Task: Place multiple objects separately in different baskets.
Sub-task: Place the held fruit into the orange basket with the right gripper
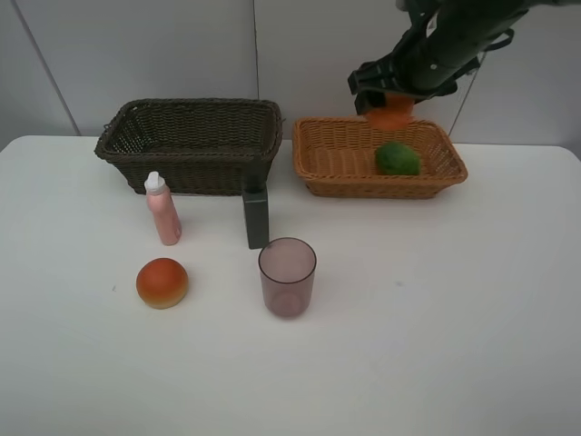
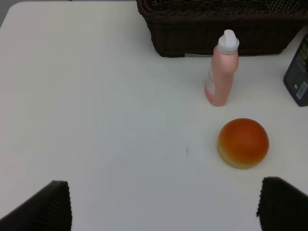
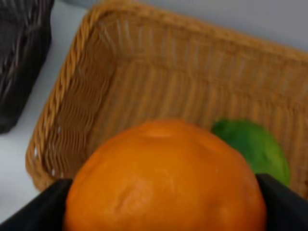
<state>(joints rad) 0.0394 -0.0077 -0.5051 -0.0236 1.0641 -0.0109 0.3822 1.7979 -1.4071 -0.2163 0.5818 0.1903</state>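
White tabletop (image 1: 454, 318) against a pale wall, both baskets along its 12 o'clock edge: dark basket (image 1: 191, 168) at approx. 11, tan basket (image 1: 363, 188) at approx. 1. Your R gripper (image 1: 388, 102) is pinching the orange (image 3: 163, 183) btw its two pads, jaws partway closed round the fruit. It hangs above the tan basket's 12 o'clock rim, not yet down inside. The lime (image 1: 398, 158) already lies in that basket, toward its 3 o'clock end. So the step in hand looks like the drop. To do it well, I'd carry the orange to 9 o'clock of the lime, over bare weave, lower it below the rim, then spread the pads slowly. Round fruit rolls, and a high release could bounce it out or knock the lime. L gripper (image 2: 163, 207) is spread wide w/ nothing in it, above the table near the bun (image 2: 243, 143). Not yet sorted: pink bottle (image 1: 163, 211), grey box (image 1: 257, 218), purple cup (image 1: 288, 277) and the bun, prob. the dark basket's share, tho that's a guess.
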